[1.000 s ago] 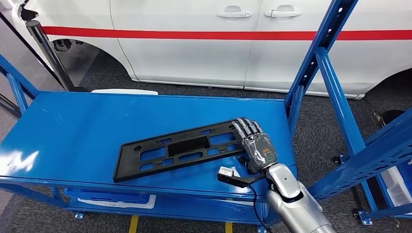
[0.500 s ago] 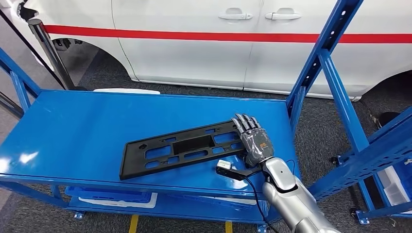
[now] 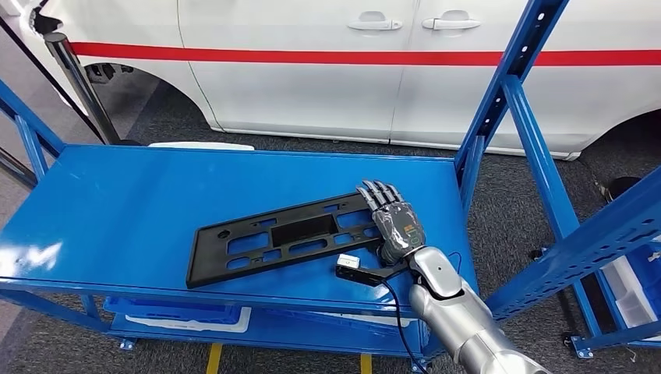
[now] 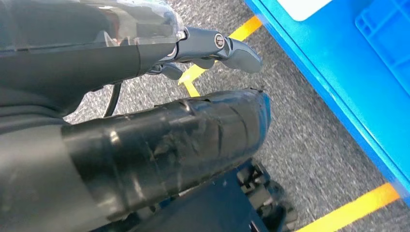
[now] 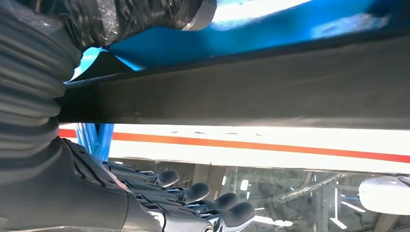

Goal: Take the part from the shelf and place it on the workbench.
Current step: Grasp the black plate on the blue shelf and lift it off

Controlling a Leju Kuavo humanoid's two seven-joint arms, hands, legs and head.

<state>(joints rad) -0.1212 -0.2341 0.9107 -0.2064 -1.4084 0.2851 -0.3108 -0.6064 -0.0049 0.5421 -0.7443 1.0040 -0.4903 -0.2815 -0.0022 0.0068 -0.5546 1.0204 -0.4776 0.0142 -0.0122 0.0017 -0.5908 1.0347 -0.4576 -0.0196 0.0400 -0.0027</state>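
Observation:
The part is a long black plastic frame (image 3: pixel 281 241) with rectangular cut-outs, lying flat and slanted on the blue shelf top (image 3: pixel 117 202). My right hand (image 3: pixel 394 226) reaches over its right end, fingers stretched out above it. In the right wrist view the part's dark edge (image 5: pixel 241 92) runs between the taped thumb and the fingers (image 5: pixel 193 193), with a clear gap on the finger side. My left hand (image 4: pixel 145 145) hangs over the floor, fingers (image 4: pixel 212 46) straight, holding nothing.
A white car with a red stripe (image 3: pixel 351 70) stands behind the shelf. Blue slanted uprights (image 3: pixel 507 86) rise just right of my right hand. A dark post (image 3: pixel 78 86) stands at the far left. A blue bin (image 3: pixel 171 315) sits on the lower level. Yellow lines (image 4: pixel 348 212) mark the floor.
The whole picture has shifted a little, so the camera moved. My right hand stays at the part's right end, and the part lies as before.

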